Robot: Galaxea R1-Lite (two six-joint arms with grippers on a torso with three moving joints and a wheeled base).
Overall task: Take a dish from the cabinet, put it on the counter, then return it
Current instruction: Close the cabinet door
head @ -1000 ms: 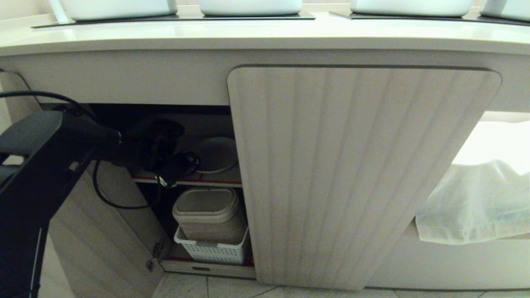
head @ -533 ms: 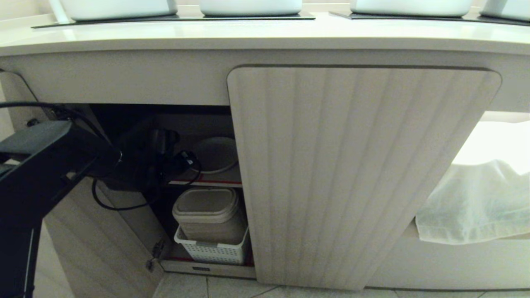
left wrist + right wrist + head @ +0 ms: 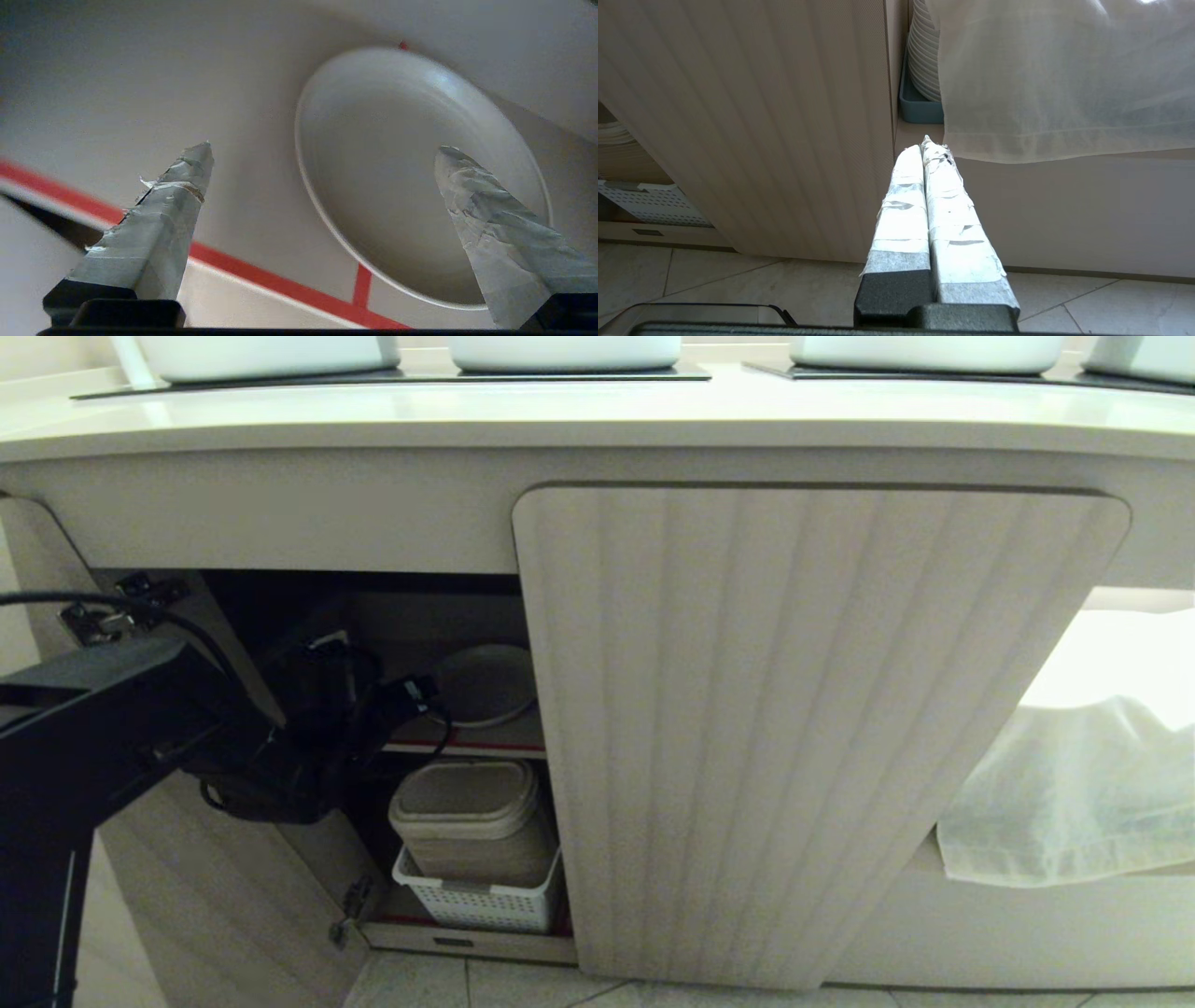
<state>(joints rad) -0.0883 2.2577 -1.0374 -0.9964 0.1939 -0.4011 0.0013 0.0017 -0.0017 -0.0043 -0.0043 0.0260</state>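
The counter [image 3: 597,415] is seen only in the head view, running across the top with black inset panels and white basins on it. Below it, the cabinet [image 3: 803,728] is shown with its middle fluted door closed and its left door [image 3: 224,896] swung open. The left arm is reached into that opening, the left gripper [image 3: 322,154] spread wide and empty. The dish [image 3: 485,683] is placed on the red-edged shelf [image 3: 467,745] inside; in the left wrist view it is seen lying flat just beyond the taped fingertips [image 3: 196,158], not touched. On the lower level, a beige lidded bin [image 3: 471,817] is set in a white slotted basket [image 3: 476,901]. Only in the right wrist view are stacked plates [image 3: 922,51] in a blue tray [image 3: 917,105] seen behind a white cloth [image 3: 1074,793]; the right gripper [image 3: 927,149] is parked near the tiled floor, pressed closed. No readable writing is found.
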